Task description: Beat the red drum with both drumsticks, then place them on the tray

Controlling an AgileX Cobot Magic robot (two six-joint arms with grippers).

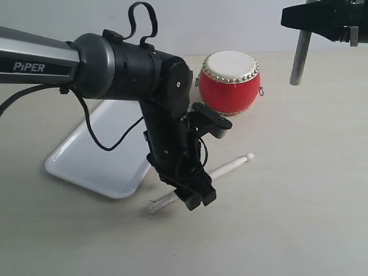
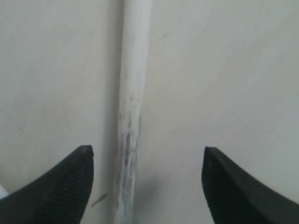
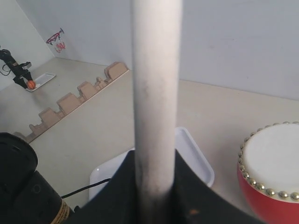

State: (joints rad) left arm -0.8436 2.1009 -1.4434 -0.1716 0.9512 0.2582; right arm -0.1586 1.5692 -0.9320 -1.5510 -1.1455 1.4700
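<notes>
The left end effector [image 2: 147, 186] is spread astride the first drumstick [image 1: 230, 167], which is laid untouched on the desk [image 1: 299, 201] just beside the white tray [image 1: 103, 155] and near the red drum [image 1: 230, 86], while the second drumstick [image 3: 156, 93] is pinched in the raised right end effector [image 3: 155, 189].
</notes>
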